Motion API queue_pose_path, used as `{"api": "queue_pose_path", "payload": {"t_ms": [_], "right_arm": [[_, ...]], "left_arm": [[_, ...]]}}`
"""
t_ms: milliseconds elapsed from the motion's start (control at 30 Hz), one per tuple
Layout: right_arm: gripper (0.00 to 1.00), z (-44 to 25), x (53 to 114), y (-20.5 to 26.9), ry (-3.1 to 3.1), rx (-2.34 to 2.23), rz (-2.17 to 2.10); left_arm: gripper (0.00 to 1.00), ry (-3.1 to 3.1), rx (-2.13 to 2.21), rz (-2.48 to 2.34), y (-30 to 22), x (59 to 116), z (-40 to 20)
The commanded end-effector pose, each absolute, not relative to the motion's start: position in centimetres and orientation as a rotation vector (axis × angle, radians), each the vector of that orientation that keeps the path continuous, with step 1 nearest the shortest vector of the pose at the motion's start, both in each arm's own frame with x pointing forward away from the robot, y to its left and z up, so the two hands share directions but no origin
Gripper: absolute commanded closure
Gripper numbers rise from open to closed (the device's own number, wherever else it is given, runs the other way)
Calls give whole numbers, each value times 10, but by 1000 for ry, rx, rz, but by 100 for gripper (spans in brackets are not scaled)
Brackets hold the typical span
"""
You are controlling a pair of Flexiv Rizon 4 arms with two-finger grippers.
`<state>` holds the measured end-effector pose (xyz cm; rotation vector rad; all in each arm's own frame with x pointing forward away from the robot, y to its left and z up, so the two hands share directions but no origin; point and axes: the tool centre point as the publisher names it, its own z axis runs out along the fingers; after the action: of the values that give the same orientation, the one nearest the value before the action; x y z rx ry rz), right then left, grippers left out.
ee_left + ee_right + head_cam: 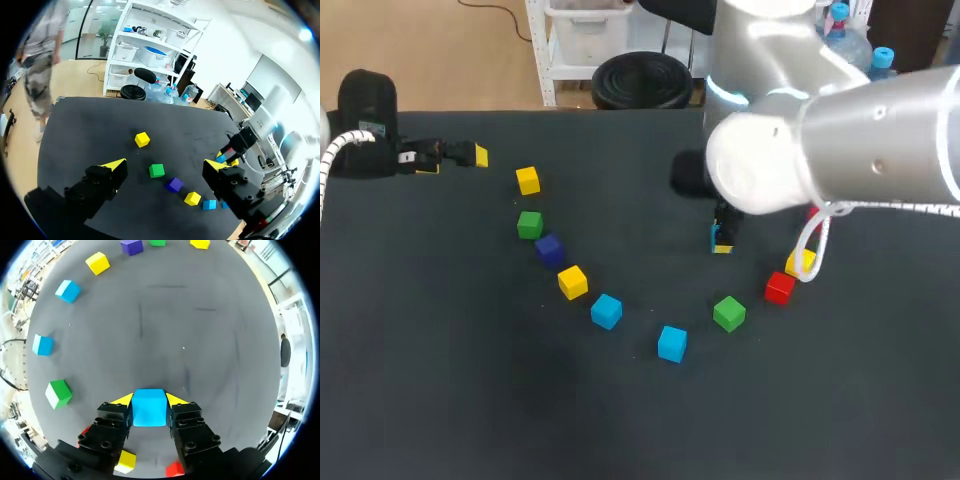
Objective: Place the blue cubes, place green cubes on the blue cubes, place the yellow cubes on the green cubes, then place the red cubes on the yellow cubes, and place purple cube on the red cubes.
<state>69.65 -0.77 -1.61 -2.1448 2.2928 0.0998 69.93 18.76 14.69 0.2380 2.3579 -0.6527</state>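
My right gripper (722,240) hangs low over the middle right of the black table (450,380). In the right wrist view its fingers press both sides of a light blue cube (149,410). Loose cubes lie in an arc: yellow (527,180), green (529,224), purple (549,249), yellow (572,282), blue (606,311), blue (671,343), green (728,313), red (779,288) and yellow (800,262). My left gripper (455,160) sits open at the far left, empty, and the left-hand cubes (156,170) lie ahead of it.
My right arm's big white elbow (790,150) hangs over the table's right side and hides part of it. A white cable loop (813,245) dangles near the yellow and red cubes. Bare table shows in the centre and along the front.
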Motion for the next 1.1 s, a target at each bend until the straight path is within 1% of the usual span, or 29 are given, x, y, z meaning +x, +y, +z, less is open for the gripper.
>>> {"api": "queue_pose_path", "payload": {"t_ms": [33, 500, 533, 567, 600, 633, 833, 1100], "right_arm": [[100, -18, 692, -3, 2258, -2153, 38], [100, -24, 693, -1, 2222, -2207, -20], [90, -25, 693, -2, 2224, -2207, -22], [73, -26, 693, -2, 2228, -2202, -29], [5, -26, 693, -2, 2239, -2189, -26], [0, -26, 693, -3, 2251, -2178, -12], [0, -15, 694, -1, 2261, -2159, 7], [0, 23, 684, 2, 2292, -2107, 57]], "left_arm": [[0, 2367, 234, -643, 186, 699, 149], [0, 2367, 234, -643, 186, 699, 149], [0, 2367, 234, -643, 186, 699, 149], [0, 2367, 234, -643, 186, 699, 149], [0, 2367, 234, -643, 186, 699, 149], [0, 2367, 234, -643, 186, 699, 149], [0, 2367, 234, -643, 186, 699, 149], [0, 2367, 234, -643, 186, 699, 149]]}}
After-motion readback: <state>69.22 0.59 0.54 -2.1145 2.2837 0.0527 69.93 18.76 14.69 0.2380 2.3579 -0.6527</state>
